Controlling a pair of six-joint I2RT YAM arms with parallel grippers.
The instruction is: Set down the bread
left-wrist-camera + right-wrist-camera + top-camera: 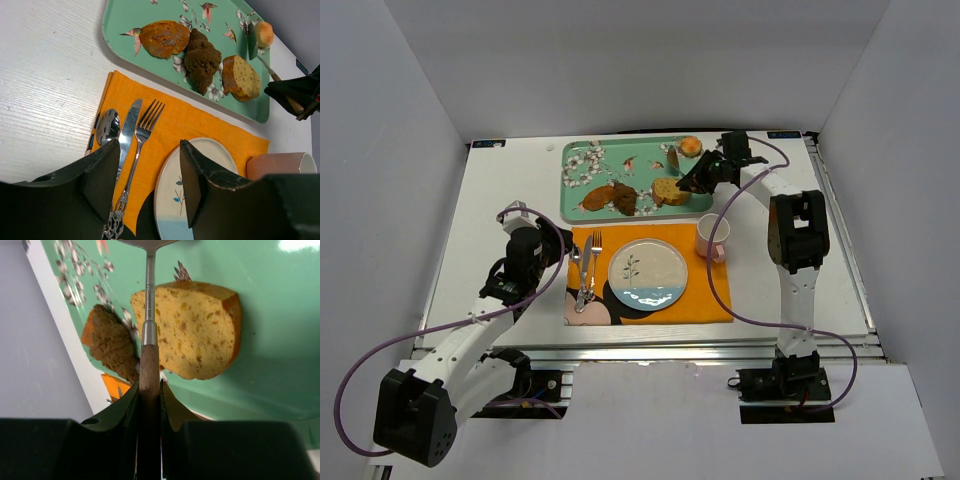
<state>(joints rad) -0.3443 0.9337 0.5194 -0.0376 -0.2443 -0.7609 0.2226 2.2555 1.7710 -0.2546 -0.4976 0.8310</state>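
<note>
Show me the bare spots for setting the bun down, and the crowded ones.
Bare: the plate, between fork and mug; the tray's far-left stretch. Crowded: the tray's near edge, where brown pieces, bread slice and the right end effector's utensil bunch together.

One each of bun (690,146), bread slice (670,190), spatula (148,365), plate (647,268), mug (711,236), tray (620,150), fork (143,131), knife (129,127), spoon (107,126); two brown pieces (624,198).

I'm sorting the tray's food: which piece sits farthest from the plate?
The small round bun, alone in the tray's far right corner; the slice and the others line its near edge.
</note>
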